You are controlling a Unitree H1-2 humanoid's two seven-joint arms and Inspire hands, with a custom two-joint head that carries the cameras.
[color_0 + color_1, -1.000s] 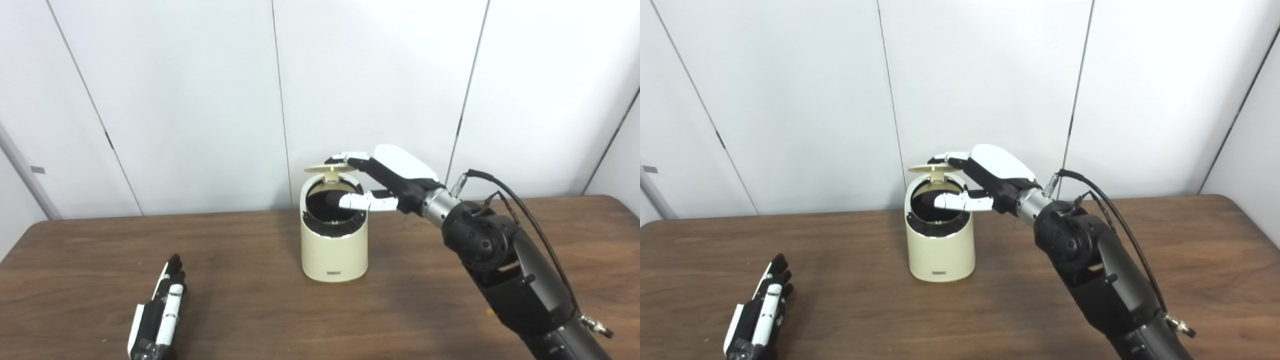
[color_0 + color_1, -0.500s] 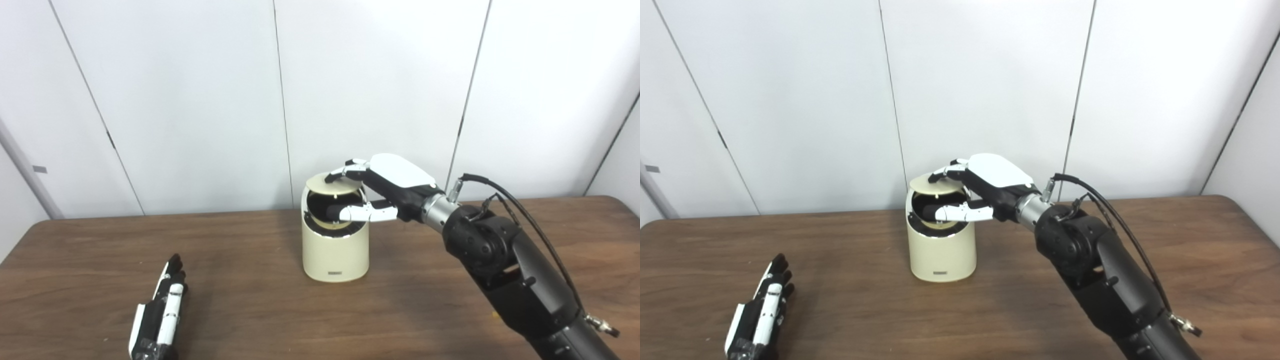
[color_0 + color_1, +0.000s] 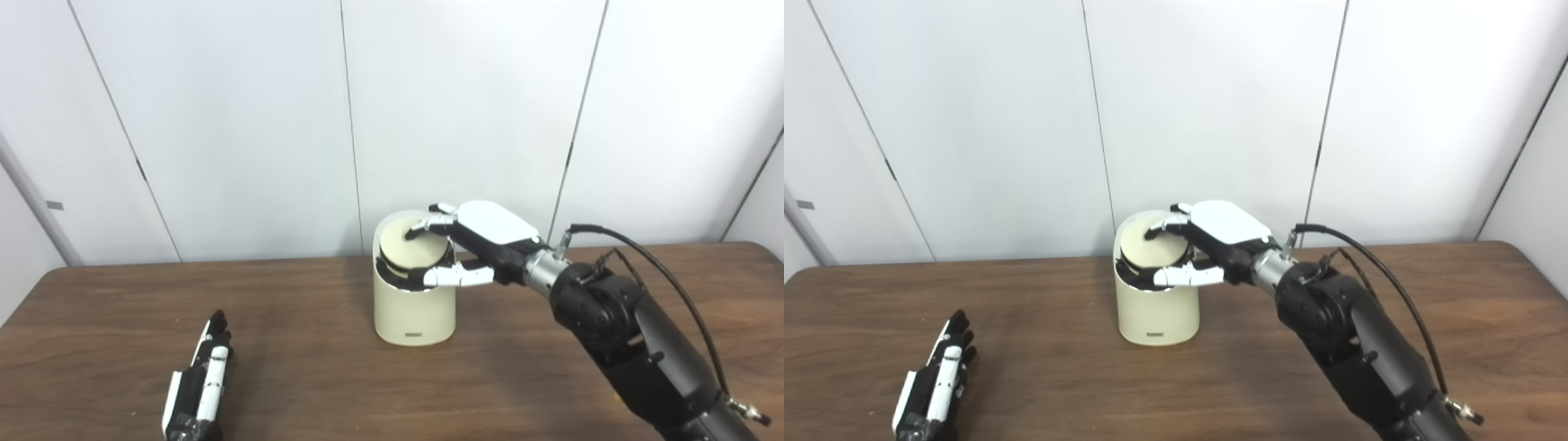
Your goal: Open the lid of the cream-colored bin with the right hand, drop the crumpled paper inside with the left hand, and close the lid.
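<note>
The cream-colored bin (image 3: 415,312) stands upright in the middle of the brown table (image 3: 306,373). Its round lid (image 3: 418,250) lies tilted down inside the rim, with a thin dark gap left at the front. My right hand (image 3: 481,242) rests over the bin from the right: its fingers (image 3: 429,224) touch the lid's top, and the thumb lies across the front rim, gripping nothing. My left hand (image 3: 199,386) is held above the table at the lower left, open and empty. No crumpled paper shows anywhere.
White wall panels (image 3: 465,110) rise right behind the table's far edge. The right arm's black forearm (image 3: 637,343) with its cable crosses the table's right side. Bare brown tabletop lies between the left hand and the bin.
The lid has swung from raised and nearly level down onto the bin's mouth, with my right hand lowering along with it. The left hand has stayed still. The camera shifted slightly.
</note>
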